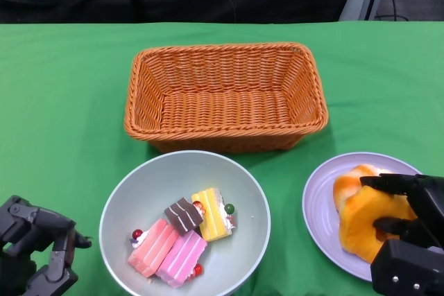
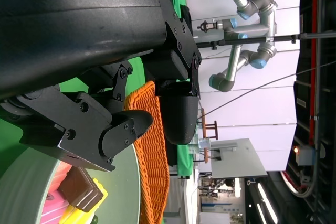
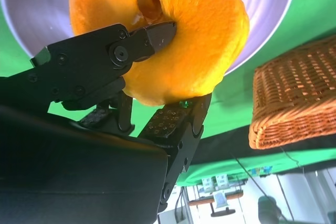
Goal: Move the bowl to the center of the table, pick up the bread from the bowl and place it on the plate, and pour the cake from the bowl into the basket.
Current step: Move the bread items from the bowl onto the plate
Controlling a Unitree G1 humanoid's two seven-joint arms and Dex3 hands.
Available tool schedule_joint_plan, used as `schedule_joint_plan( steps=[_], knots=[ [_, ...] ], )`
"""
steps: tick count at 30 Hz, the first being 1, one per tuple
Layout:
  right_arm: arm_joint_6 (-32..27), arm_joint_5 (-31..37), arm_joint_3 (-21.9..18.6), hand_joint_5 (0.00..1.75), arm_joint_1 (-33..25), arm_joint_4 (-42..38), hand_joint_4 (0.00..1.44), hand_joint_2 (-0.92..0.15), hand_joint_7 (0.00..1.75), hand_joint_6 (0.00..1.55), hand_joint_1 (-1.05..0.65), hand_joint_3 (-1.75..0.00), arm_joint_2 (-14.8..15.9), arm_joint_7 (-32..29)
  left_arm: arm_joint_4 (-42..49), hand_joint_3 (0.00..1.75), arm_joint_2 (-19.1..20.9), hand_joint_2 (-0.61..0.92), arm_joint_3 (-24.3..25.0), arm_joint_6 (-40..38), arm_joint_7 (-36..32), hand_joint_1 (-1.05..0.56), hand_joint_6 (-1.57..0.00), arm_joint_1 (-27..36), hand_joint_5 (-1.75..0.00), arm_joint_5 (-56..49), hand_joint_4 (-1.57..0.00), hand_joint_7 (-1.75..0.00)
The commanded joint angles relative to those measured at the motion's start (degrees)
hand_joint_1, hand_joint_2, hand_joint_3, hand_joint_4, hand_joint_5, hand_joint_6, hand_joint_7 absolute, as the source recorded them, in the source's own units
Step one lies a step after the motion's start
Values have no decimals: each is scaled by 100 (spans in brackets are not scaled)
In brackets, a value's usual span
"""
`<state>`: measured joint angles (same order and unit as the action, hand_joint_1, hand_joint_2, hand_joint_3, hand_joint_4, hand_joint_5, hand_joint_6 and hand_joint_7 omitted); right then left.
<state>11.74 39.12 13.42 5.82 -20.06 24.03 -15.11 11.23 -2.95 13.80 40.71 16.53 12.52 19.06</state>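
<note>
Hovering low at the table's near left corner, the left hand [image 1: 38, 251] holds nothing, its fingers curled loosely but apart, just beside the grey bowl [image 1: 125, 202]. That bowl sits in front of the wicker basket [image 1: 225, 95] with the cake pieces [image 1: 182, 237] still inside. Over on the right, the right hand [image 1: 409, 230] grips the orange bread [image 1: 364, 216] from the side, on the purple plate [image 1: 320, 206].
</note>
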Motion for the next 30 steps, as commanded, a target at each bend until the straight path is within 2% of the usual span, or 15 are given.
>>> schedule_joint_plan(
  steps=[1,5,11,19,23,28,30],
  knots=[
    [-443,180,121,13,-278,12,81,-92,0,76,-21,0,259,462,-31,98,52,62,31,50,-45,1,-79,-2,-144,-15,-80,-123],
    [-642,174,137,1,-388,269,68,-92,0,62,-24,0,280,593,-80,100,36,61,23,22,-56,2,-78,24,-145,-9,-80,-125],
    [-839,206,178,0,-469,488,55,-91,0,55,-27,-1,307,682,-66,101,32,60,38,26,-107,1,-78,22,-146,-66,-78,-125],
    [-960,217,213,0,-529,491,17,-87,0,30,-32,0,174,529,-31,97,38,61,25,10,-93,-1,-78,-1,-144,-31,-79,-122],
    [-1041,322,267,0,-554,524,13,-85,0,27,-34,0,156,426,-44,100,20,61,17,32,-108,1,-78,-4,-145,-55,-79,-122],
    [-1014,379,303,0,-609,462,0,-85,0,19,-42,0,108,146,-44,99,78,62,6,-19,-27,1,-77,14,-145,9,-78,-123],
    [-1038,414,328,0,-611,442,0,-84,0,11,-45,0,99,61,-51,96,63,63,6,0,-57,1,-77,17,-145,-13,-77,-124]
  ],
)
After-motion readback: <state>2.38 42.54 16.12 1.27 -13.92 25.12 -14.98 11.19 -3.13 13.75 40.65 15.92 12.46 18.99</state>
